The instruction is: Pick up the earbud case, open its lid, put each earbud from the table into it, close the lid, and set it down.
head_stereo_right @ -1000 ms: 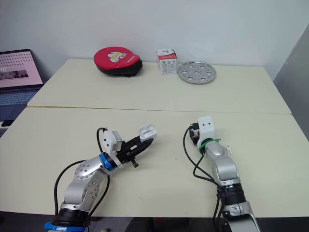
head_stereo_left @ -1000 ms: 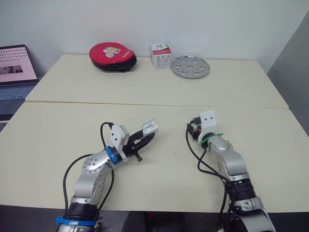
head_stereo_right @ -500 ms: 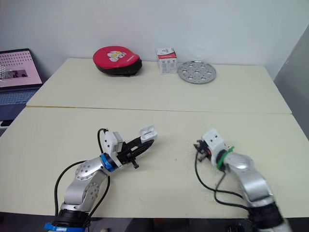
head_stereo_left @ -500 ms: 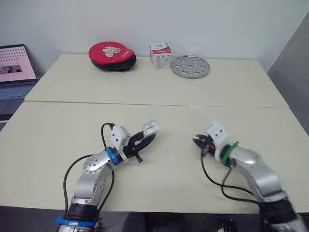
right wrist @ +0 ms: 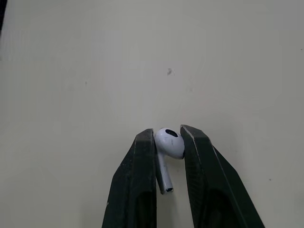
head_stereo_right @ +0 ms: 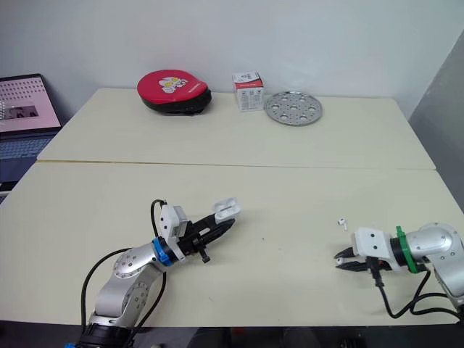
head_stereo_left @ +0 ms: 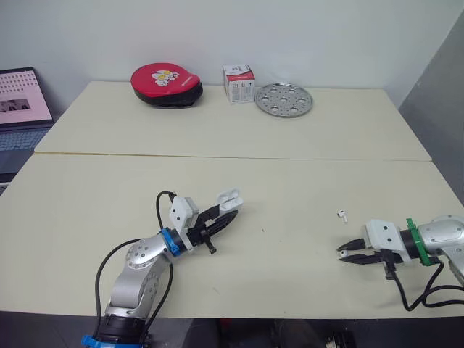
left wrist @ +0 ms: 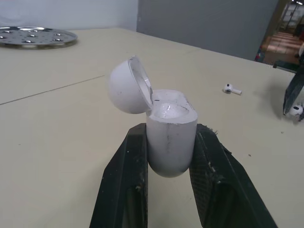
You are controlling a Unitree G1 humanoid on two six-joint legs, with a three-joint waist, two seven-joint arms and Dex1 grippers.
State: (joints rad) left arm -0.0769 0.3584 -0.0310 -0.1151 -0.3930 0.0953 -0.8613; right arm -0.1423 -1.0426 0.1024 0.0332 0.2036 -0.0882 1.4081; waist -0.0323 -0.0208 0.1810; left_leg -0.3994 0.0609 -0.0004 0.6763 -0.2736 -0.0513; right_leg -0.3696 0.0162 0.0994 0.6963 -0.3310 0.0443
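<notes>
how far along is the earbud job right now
Done: the left tool holds the earbud case, lid open. In hand: the right tool pinches one earbud. Left: seat it, fetch the second earbud lying on the table, close the lid and set the case down.

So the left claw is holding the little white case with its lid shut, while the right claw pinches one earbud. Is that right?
Not quite: the lid is open, tipped back, as the left wrist view shows. The rest holds: the left claw grips the case and the right claw pinches an earbud.
</notes>
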